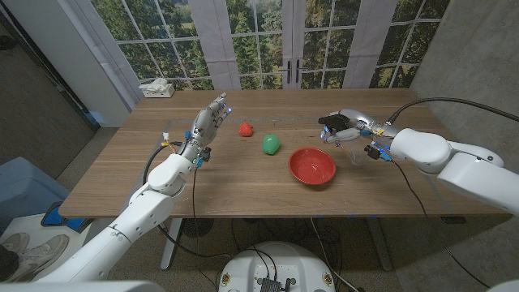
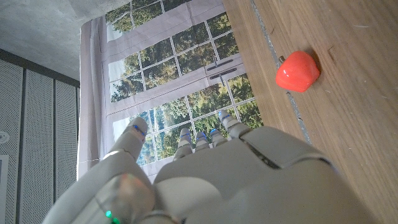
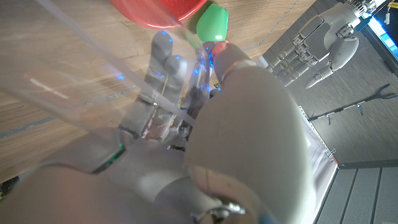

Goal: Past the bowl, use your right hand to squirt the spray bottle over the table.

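My right hand (image 1: 350, 130) grips a clear spray bottle with a black spray head (image 1: 331, 123), held over the table just beyond and right of the red bowl (image 1: 312, 165). The black head faces the table's middle. In the right wrist view the fingers (image 3: 163, 65) wrap the see-through bottle body (image 3: 59, 68), with the bowl (image 3: 158, 9) past them. My left hand (image 1: 211, 118) is raised over the table's left side, fingers apart and holding nothing; its back (image 2: 242, 180) shows in the left wrist view.
A green fruit-like toy (image 1: 270, 143) and a small red one (image 1: 246, 128) lie between the two hands, left of the bowl. A white tissue box (image 1: 156, 88) sits at the far left corner. Windows stand behind the table's far edge.
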Available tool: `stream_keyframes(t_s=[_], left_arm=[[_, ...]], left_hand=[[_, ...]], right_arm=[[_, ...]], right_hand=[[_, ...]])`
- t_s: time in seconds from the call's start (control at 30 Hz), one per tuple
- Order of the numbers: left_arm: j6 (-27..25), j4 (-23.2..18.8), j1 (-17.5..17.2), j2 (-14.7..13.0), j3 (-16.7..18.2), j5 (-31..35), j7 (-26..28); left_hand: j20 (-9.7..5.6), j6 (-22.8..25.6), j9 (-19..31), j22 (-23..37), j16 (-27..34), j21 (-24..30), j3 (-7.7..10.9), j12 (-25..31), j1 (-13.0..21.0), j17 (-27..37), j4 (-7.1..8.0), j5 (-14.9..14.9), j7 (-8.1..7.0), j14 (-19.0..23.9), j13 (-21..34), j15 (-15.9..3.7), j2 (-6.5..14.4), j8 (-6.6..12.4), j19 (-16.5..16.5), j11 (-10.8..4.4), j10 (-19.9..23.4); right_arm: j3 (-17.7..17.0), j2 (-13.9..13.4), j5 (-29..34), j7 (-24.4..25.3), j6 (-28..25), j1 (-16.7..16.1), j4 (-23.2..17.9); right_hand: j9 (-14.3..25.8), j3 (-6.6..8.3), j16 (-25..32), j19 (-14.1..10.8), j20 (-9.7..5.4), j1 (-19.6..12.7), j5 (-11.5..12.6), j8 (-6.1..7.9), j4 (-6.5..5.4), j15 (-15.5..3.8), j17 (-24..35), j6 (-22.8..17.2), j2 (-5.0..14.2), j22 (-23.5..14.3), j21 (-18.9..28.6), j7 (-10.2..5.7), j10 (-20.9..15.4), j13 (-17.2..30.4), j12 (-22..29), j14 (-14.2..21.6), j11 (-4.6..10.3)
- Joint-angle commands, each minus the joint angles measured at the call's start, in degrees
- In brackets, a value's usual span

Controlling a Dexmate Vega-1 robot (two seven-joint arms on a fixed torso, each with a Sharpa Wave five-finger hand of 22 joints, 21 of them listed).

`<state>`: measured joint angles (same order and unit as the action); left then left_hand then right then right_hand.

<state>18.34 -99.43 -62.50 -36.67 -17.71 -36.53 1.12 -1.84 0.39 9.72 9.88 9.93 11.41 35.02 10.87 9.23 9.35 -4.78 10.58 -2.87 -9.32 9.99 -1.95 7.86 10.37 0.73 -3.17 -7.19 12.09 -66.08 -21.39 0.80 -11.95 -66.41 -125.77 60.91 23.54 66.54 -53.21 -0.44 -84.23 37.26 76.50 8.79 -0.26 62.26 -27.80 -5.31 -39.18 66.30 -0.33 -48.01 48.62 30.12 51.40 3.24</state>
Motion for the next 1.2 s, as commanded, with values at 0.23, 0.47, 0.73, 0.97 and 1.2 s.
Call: stream_keyframes(t_s=[0.23, 0.47, 0.73, 0.97, 1.2], left_arm=[[-0.3, -0.7, -0.2, 0.0, -0.2, 0.2, 0.3], [-0.4, -1.2, -0.3, 0.0, -0.2, 0.5, 0.7], [-0.5, -1.5, -0.5, 0.0, -0.2, 0.7, 1.0], [-0.8, -1.7, -0.4, 0.1, -0.4, 0.6, 1.1], [-0.9, -1.6, -0.1, 0.2, -0.6, 0.7, 1.0]], left_hand=[[-1.67, 0.1, 0.2, 0.1, 0.0, -0.3, 0.1, 0.0, 0.8, 0.2, -0.75, -0.1, -0.76, -0.4, 0.1, -2.52, 0.3, -0.09, -0.3, 0.0, -0.5], [-1.71, 0.0, 0.2, 0.1, 0.0, -0.3, 0.0, 0.0, 0.8, 0.2, -1.0, -0.2, -0.75, -0.5, 0.1, -2.55, 0.2, -0.09, -0.3, -0.04, -0.5], [-1.71, 0.0, 0.2, 0.1, 0.0, -0.3, -0.11, 0.0, 0.8, 0.2, -1.29, -0.2, -0.85, -0.5, 0.1, -2.63, 0.1, -0.09, -0.3, -0.1, -0.5], [-1.78, 0.0, 0.2, 0.1, 0.1, -0.3, -0.26, 0.1, 0.8, 0.2, -1.59, -0.3, -0.96, -0.5, 0.1, -2.64, -0.2, -0.08, -0.3, -0.16, -0.5], [-1.76, 0.1, 0.2, 0.1, 0.1, -0.3, -0.37, 0.1, 0.9, 0.2, -1.87, -0.3, -0.93, -0.5, 0.1, -2.65, -0.3, -0.06, -0.3, -0.14, -0.5]], right_arm=[[-1.7, 0.6, 3.3, 4.8, -0.4, -3.2, -1.5], [-2.0, 0.8, 3.2, 3.5, 0.2, -3.1, -0.9], [-2.3, 0.7, 3.2, 2.8, -0.1, -3.0, -0.9], [-2.8, 0.7, 3.3, 2.4, 0.3, -3.3, -0.7], [-3.1, 0.6, 3.3, 2.0, 0.3, -3.4, -0.6]], right_hand=[[-4.2, -0.27, 25.2, -6.9, -12.55, -2.3, -1.2, -2.99, 0.72, -11.69, 10.1, -2.0, 1.45, 0.1, -0.2, -0.48, 0.0, -1.4, -0.7, 5.2, 0.36], [-9.5, -1.39, 25.4, -6.7, -12.43, -2.9, -2.2, -6.25, 0.67, -11.77, 10.1, -5.9, 0.58, 0.3, 0.0, -0.9, -1.0, -3.3, -1.6, 4.8, 1.14], [-17.4, -2.54, 25.2, -6.0, -12.35, -3.1, -3.8, -13.22, 0.22, -11.69, 10.1, -7.8, 1.64, 0.7, 0.9, 0.99, 0.7, -5.2, -3.6, 4.3, 1.44], [-21.7, -2.88, 25.3, -5.7, -12.34, -3.4, -4.4, -17.39, 0.25, -11.75, 10.1, -8.5, 2.05, 1.0, 1.5, 0.63, 0.6, -4.2, -2.9, 3.9, 1.55], [-25.8, -2.98, 25.2, -5.2, -12.36, -3.7, -4.9, -21.63, 0.33, -11.76, 10.1, -9.7, 2.54, 1.2, 2.1, -0.25, 0.7, -2.6, -2.0, 3.4, 1.08]])
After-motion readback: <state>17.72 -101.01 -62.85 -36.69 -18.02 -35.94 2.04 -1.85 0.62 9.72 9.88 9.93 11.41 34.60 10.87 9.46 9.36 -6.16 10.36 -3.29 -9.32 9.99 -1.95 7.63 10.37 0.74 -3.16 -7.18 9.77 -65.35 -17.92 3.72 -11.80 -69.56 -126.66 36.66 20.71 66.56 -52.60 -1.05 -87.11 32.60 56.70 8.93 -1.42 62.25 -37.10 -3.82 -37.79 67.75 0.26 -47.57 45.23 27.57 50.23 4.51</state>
